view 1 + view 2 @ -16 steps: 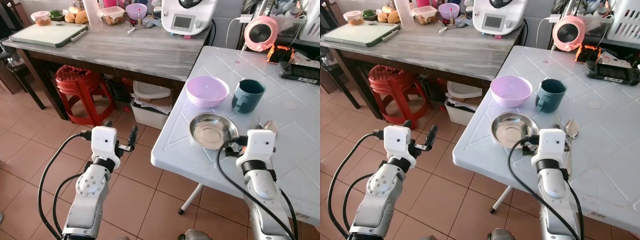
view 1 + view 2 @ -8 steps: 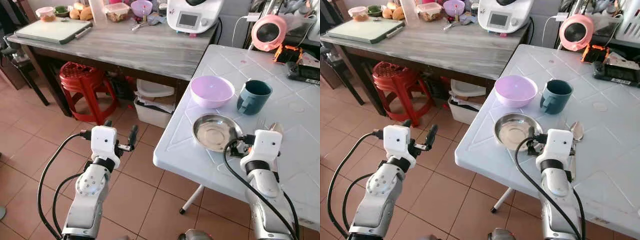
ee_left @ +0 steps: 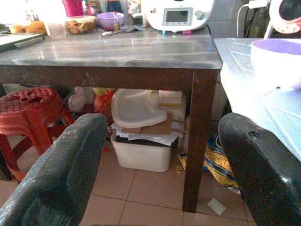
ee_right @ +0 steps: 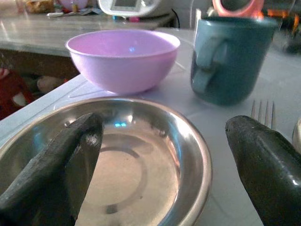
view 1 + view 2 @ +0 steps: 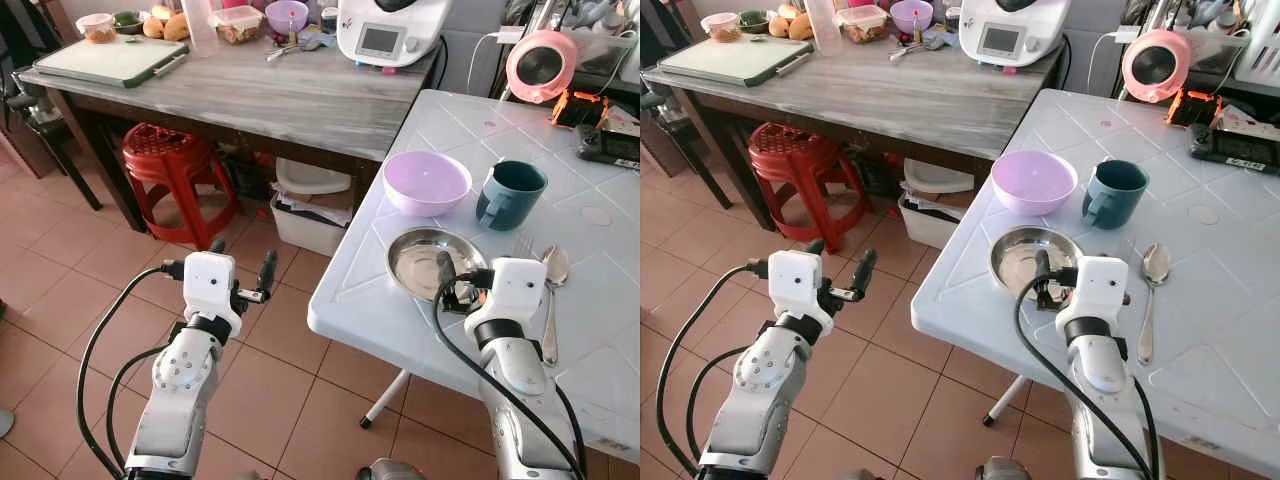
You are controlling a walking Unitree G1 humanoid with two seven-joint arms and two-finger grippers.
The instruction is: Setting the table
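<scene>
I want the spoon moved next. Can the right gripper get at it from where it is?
Probably yes. The right gripper is open over the steel plate, and the spoon lies just beside it on the white table with a fork between them.

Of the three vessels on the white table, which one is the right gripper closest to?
The steel plate. The right gripper sits at its near rim, jaws open. The purple bowl and teal mug stand farther back, behind the plate.
</scene>
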